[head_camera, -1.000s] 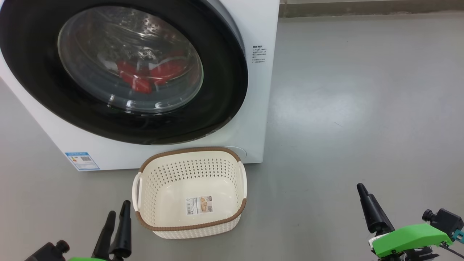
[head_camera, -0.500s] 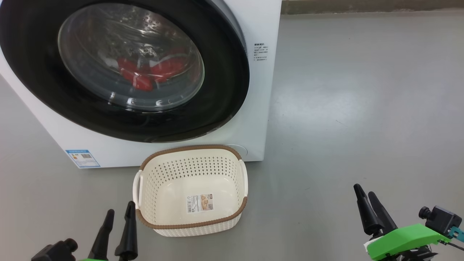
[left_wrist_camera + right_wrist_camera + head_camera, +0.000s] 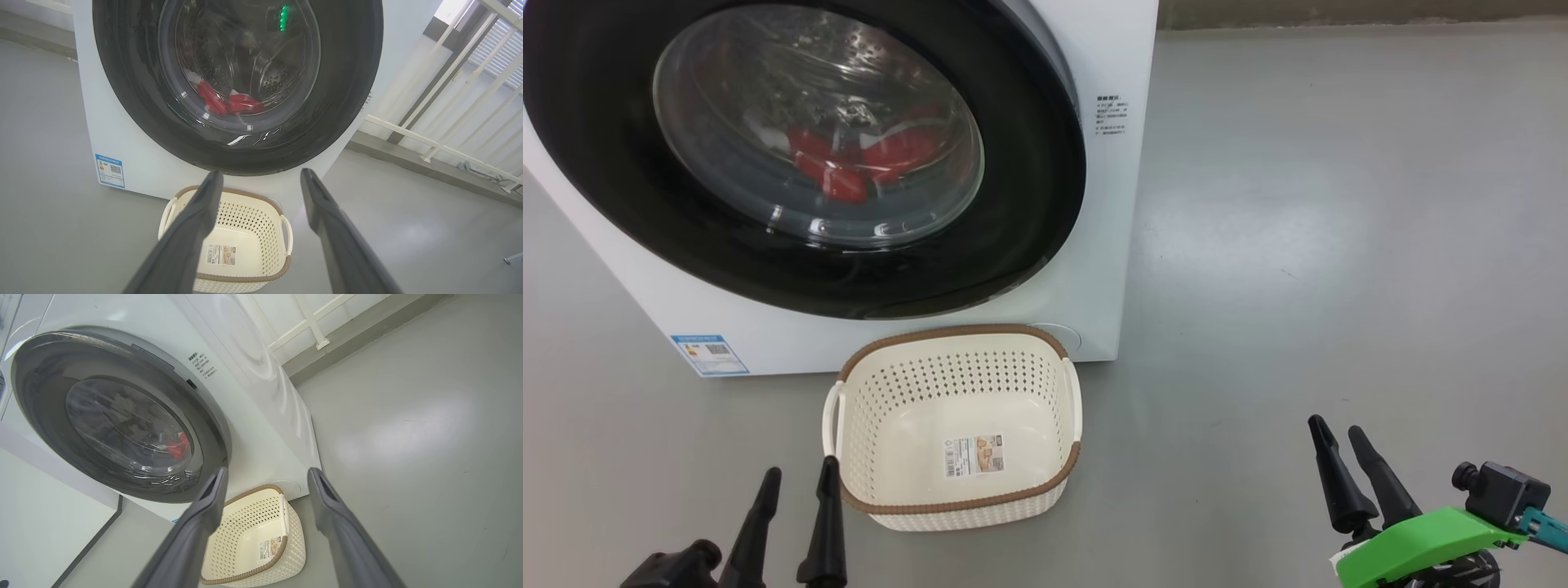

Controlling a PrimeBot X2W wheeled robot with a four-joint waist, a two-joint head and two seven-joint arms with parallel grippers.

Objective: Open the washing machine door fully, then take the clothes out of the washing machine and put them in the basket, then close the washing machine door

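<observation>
Washing machine (image 3: 1112, 245) with closed door, basket and two idle grippers on a grey floor (image 3: 1339, 204).
The washing machine door (image 3: 1045, 163) is seen shut against the white body. The red clothes (image 3: 882, 159) are seen through its glass, lying low in the drum. The basket (image 3: 956, 335) is set on the floor just before the machine, below the door, with a paper label on its bottom. The left gripper (image 3: 800, 467) is held near the basket's left side, fingers spread and nothing held. The right gripper (image 3: 1334, 425) is held well apart to the right, likewise spread and holding nothing.
</observation>
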